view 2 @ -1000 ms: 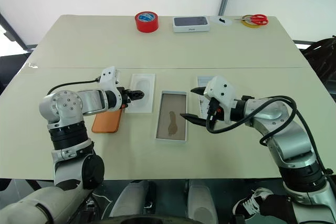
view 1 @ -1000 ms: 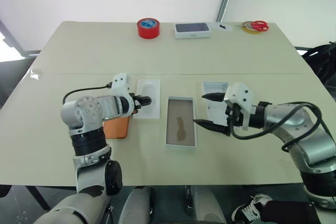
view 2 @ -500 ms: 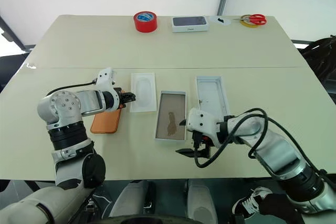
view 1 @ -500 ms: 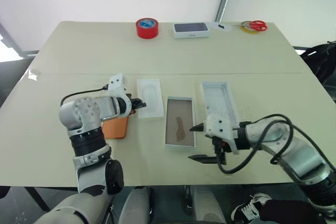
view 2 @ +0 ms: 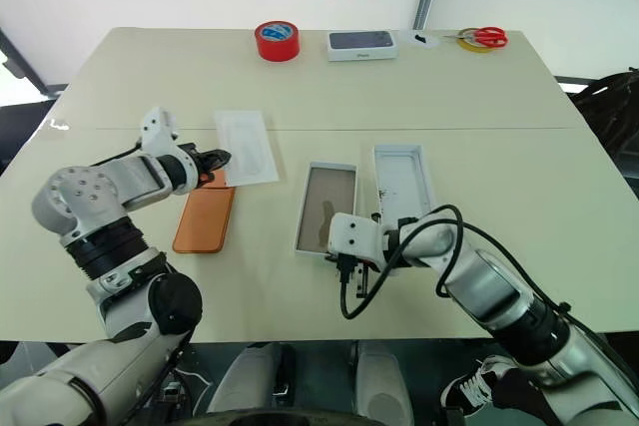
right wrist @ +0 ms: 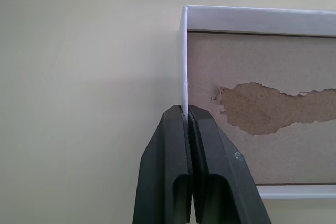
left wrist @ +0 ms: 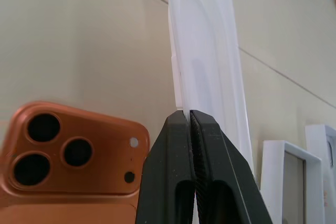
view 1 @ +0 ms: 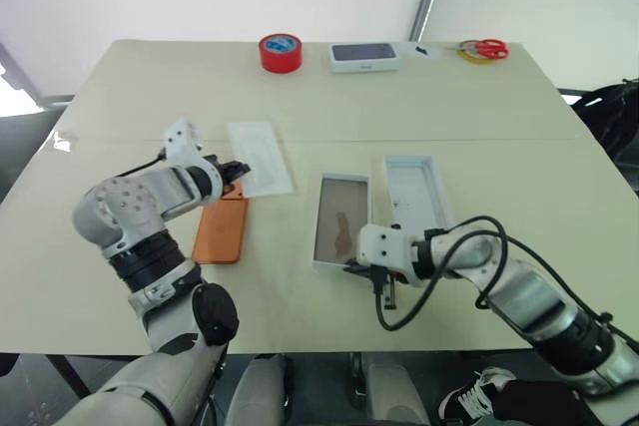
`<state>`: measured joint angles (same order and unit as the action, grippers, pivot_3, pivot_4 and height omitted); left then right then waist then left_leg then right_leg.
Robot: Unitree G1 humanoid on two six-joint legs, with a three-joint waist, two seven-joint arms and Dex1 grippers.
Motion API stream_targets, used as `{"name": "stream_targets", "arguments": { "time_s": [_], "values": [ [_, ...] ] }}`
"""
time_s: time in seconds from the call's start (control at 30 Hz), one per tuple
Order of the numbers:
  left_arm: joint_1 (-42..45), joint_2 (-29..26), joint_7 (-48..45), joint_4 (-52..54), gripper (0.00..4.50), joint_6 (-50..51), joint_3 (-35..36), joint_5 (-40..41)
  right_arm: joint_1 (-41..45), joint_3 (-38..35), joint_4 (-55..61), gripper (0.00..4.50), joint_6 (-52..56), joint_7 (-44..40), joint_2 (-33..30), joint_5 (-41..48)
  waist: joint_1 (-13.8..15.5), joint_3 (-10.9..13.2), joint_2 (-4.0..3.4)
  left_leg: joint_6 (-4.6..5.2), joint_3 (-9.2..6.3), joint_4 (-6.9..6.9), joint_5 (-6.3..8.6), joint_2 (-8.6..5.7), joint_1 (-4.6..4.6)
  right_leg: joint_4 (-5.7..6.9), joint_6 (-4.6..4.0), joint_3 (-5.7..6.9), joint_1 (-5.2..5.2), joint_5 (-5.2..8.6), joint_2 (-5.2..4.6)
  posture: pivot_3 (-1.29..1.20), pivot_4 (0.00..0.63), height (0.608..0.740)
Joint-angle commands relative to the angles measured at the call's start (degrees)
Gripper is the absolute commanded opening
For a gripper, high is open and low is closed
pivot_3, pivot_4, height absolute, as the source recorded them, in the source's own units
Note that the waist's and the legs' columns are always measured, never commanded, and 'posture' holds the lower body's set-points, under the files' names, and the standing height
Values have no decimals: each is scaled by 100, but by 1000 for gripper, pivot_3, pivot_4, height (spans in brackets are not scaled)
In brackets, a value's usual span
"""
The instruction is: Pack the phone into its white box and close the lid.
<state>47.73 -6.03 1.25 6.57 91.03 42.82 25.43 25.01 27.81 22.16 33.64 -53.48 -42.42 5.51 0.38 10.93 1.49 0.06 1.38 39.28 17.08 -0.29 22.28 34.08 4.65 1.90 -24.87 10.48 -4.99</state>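
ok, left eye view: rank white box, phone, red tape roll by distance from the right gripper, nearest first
From the right gripper:
1. white box, its near wall pinched in the fingers.
2. phone, across the table on the robot's left.
3. red tape roll, at the far edge.

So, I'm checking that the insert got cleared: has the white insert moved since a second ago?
Yes. The white insert, pinched by the left end effector, has shifted left and toward the red tape roll.
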Motion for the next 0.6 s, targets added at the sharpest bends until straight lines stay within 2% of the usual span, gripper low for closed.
{"name": "stream_targets", "arguments": {
  "time_s": [0.03, 0.27, 0.37, 0.53, 0.6],
  "values": [
    [249, -207, -86, 254, 0, 88, 253, 35, 526, 61, -541, 71, -711, -182, 279, -256, -18, 1, 2, -3, -1, -1, -2, 0, 0, 0, 0, 1, -2, 0, 2, 0, 150, 740],
    [105, -347, -304, 382, 0, 147, -50, 403, 1071, 115, -1546, 71, -1716, -917, 566, -338, 23, 2, 3, -13, -2, -5, -7, 0, 1, 1, 1, 4, -2, -2, -2, 0, 150, 740],
    [-20, -368, -383, 500, 0, 147, -293, 580, 1168, 53, -1746, 931, -1818, -1052, 625, -388, 10, 2, 3, -13, 0, -5, -7, 2, 2, 1, 1, 2, -1, -2, -7, 0, 150, 740],
    [-256, -270, -374, 752, 0, 147, -632, 936, 1115, -413, -1692, 3404, -1776, -760, 721, -351, 2, 2, 3, -24, -4, -6, -13, 4, 0, 8, -1, 3, -4, -3, -4, 0, 150, 740],
    [-385, -116, -284, 907, 0, 147, -753, 1170, 1004, -702, -1484, 3404, -1563, -797, 603, -154, 15, 2, 3, -27, -6, -6, -14, 5, 0, 11, -2, 3, -4, -4, -4, 0, 150, 740]
  ]
}}
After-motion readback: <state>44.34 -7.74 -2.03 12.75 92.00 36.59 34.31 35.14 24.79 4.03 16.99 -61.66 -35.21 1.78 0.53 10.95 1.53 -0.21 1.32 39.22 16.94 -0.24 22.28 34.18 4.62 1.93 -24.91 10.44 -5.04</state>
